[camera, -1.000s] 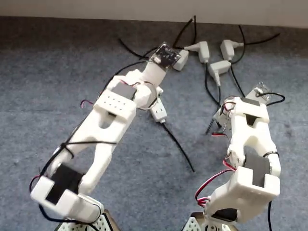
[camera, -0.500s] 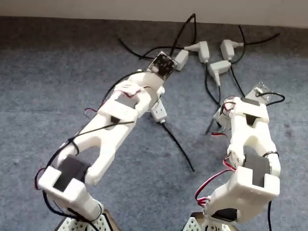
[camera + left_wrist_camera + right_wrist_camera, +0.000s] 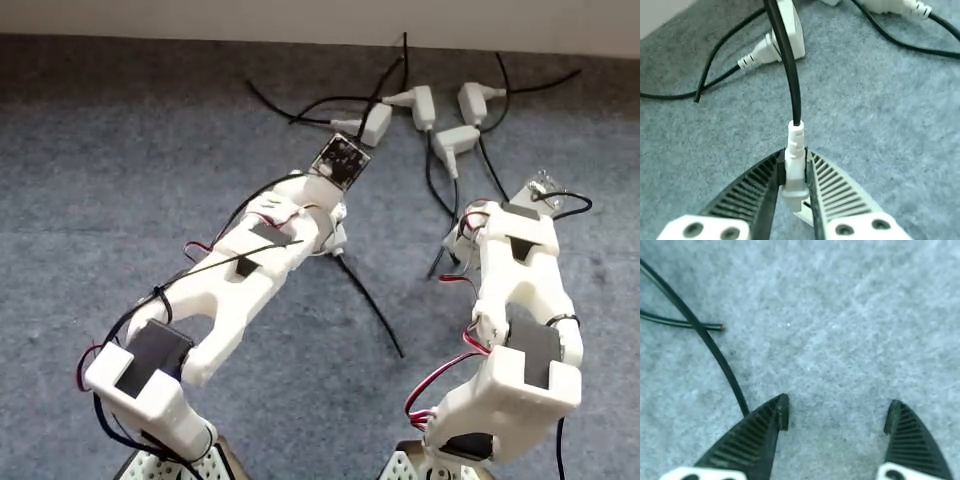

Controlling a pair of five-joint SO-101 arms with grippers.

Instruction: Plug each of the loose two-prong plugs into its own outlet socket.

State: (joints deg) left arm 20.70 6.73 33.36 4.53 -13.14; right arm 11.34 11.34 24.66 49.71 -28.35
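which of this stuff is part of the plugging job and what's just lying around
Job: plug in the left gripper; white connector ahead of it; cluster of white connectors farther off.
Lying about: grey carpet; cut cord end near the open right gripper.

- A grey-blue carpet is covering the whole surface in the high view, stretching from the bottom edge almost to the top.
- A pale band, probably the foot of a wall, is running along the top edge.
- Soft, even light is falling on the pile.
- In the left wrist view a pale patch is showing in the upper left corner.
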